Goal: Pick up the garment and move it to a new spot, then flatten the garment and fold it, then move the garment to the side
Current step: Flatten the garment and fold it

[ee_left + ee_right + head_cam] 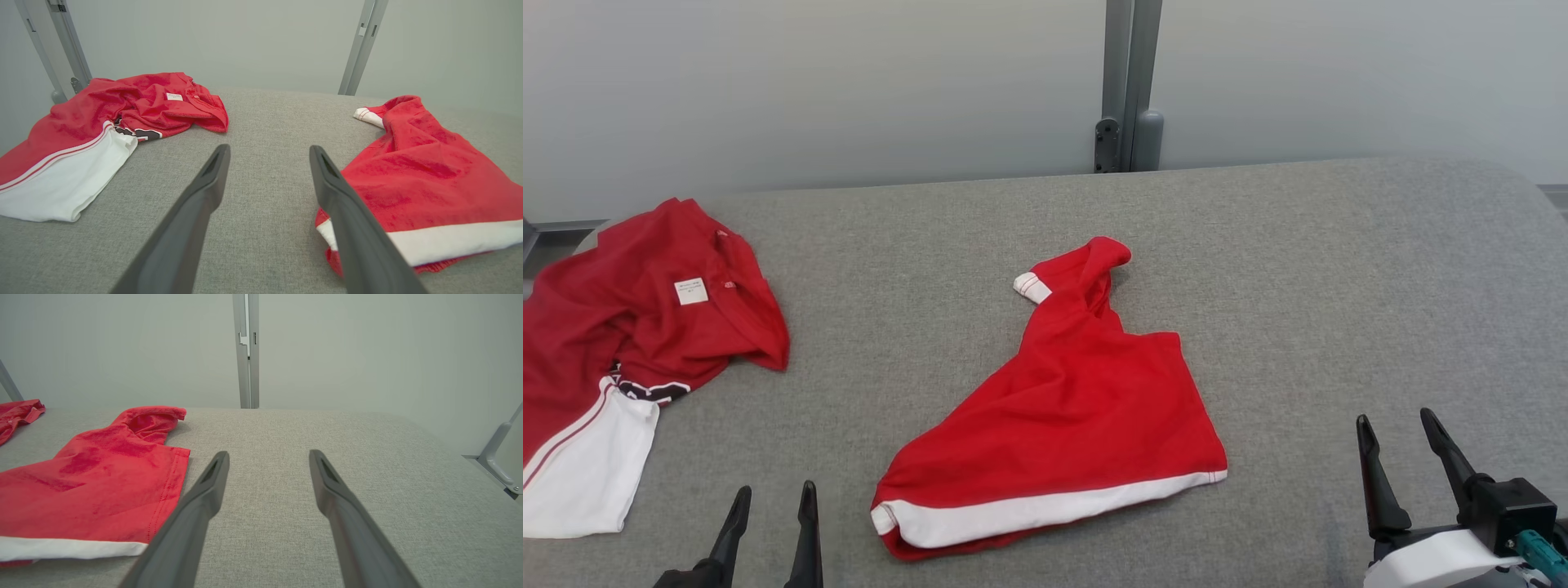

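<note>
garment (629,327) on tabletop (1339,286), far left, crumpled heap; second garment (1086,400) mid-tabletop, well apart to its right, narrow end toward the far edge, wide end toward the near edge; left tool (776,488) at near edge, between the two garments, just beside second garment's near-left corner; right tool (1396,416) near right, apart from second garment; post (1127,82) behind tabletop's far edge, centre.

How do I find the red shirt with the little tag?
Look at the grey table, then its left edge. The crumpled shirt there has a small white tag and dark print; the other shirt, in the middle, shows neither.
</note>
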Robot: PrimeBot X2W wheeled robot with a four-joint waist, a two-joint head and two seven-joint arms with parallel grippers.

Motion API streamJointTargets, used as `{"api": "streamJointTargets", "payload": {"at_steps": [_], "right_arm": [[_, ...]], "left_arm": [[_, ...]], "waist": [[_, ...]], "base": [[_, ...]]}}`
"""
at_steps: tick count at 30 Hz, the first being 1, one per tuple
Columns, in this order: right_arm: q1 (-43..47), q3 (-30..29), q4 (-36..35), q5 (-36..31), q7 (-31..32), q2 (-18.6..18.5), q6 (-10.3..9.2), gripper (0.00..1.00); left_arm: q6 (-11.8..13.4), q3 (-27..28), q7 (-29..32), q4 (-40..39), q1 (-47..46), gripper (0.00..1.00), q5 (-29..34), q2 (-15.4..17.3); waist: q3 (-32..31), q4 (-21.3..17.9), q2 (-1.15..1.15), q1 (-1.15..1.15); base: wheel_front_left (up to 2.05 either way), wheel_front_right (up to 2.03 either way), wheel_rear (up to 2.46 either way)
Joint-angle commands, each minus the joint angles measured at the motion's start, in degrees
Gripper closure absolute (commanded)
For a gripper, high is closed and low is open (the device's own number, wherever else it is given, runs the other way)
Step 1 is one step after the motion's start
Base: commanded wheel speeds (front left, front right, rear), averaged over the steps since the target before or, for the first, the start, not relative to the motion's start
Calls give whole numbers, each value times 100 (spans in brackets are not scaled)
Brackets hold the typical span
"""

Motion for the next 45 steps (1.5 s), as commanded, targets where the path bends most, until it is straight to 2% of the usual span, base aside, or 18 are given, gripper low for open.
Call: {"api": "streamJointTargets", "payload": {"at_steps": [1,13,23,25,28,34,40,45], "right_arm": [[-27,21,20,-33,-17,7,-3,0],[-64,46,68,-30,-17,35,-3,0],[-125,216,-32,93,-17,-24,-3,0],[-116,456,37,224,-17,-95,-2,0],[-229,1100,500,492,27,-416,-2,0],[-853,2134,1146,1033,697,-906,-3,0],[-1379,2842,1606,1466,1242,-1058,-3,0],[-1665,3156,1824,1691,1213,-1149,-3,0]], "left_arm": [[-50,77,5,31,42,0,41,-46],[-155,190,5,170,-75,0,217,-177],[-155,-101,5,303,-87,0,96,-73],[-155,-264,4,432,-90,0,10,-25],[-156,-516,116,632,-232,0,-216,94],[-156,-867,786,518,-430,0,-653,252],[-150,-939,1192,391,-536,0,-828,314],[-132,-936,1355,237,-577,0,-983,304]], "waist": [[6,9,0,0],[-22,111,0,0],[-21,111,0,0],[-2,105,0,0],[35,105,0,0],[256,102,0,0],[456,136,0,0],[570,189,0,0]], "base": [[0,0,0],[0,0,0],[0,0,0],[0,0,0],[0,0,0],[0,0,0],[0,0,0],[0,0,0]]}}
